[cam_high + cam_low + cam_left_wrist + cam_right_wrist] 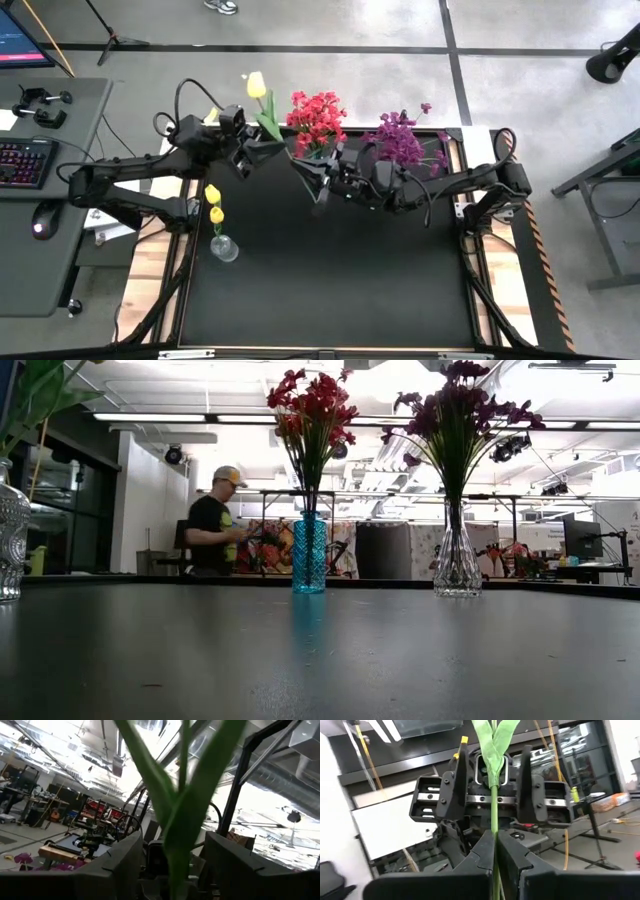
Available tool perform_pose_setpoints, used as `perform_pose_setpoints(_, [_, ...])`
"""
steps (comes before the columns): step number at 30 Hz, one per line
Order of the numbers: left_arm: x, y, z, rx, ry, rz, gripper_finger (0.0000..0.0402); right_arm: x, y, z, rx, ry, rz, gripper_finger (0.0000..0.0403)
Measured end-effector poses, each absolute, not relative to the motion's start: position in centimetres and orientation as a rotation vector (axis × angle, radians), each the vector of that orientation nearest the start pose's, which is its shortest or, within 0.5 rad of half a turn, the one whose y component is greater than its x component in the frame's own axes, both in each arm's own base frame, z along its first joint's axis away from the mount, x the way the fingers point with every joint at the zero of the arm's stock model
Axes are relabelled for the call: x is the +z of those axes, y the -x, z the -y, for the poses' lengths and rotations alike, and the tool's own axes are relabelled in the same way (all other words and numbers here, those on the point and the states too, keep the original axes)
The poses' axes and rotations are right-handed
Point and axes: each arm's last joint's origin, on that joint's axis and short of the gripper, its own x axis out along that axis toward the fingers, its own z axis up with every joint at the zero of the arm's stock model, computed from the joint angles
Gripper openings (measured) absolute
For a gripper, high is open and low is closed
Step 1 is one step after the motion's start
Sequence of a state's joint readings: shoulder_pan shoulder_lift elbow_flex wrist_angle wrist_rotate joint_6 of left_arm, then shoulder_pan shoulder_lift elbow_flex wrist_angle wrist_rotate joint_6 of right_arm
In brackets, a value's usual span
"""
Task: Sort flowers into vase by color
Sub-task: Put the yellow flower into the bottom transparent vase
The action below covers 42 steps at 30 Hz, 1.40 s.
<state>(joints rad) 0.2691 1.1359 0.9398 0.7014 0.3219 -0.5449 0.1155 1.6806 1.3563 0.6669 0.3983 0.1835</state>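
1. High view: the left tool (pixel 268 150) and the right tool (pixel 303 168) met above the far side of the dark surface (pixel 330 290), a yellow tulip (pixel 257 85) between them. Red flowers (pixel 316 115), purple flowers (pixel 398 138) and two yellow buds (pixel 213 203) stood in vases.
2. Low view: red flowers filled the blue vase (pixel 309 555), purple ones the clear vase (pixel 457 560); a person (pixel 214 520) stood behind.
3. Left wrist view: the tulip's leaves rose between fingers (pixel 122 865) set apart.
4. Right wrist view: fingers (pixel 481 851) were clamped together on the tulip's stem (pixel 494 810).
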Motion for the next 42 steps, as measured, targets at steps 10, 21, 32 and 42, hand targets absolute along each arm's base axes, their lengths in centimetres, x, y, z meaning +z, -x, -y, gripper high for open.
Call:
perform_pose_setpoints(10, [40.5,-22.7,-5.7,-0.171,0.386,0.438,0.0172,38.0,-38.5,-4.1,-0.277,-0.242,0.390,0.0000])
perform_pose_setpoints(21, [40.1,-23.3,-5.2,-0.181,0.404,0.421,0.0157,37.9,-38.6,-4.2,-0.264,-0.261,0.385,0.0000])
perform_pose_setpoints(32, [40.2,-23.1,-5.2,-0.180,0.402,0.427,0.0084,37.9,-38.6,-4.2,-0.264,-0.261,0.384,0.0000])
perform_pose_setpoints(42, [40.2,-22.5,-6.2,-0.146,0.426,0.392,0.0005,38.5,-38.0,-4.1,-0.243,-0.286,0.381,0.0020])
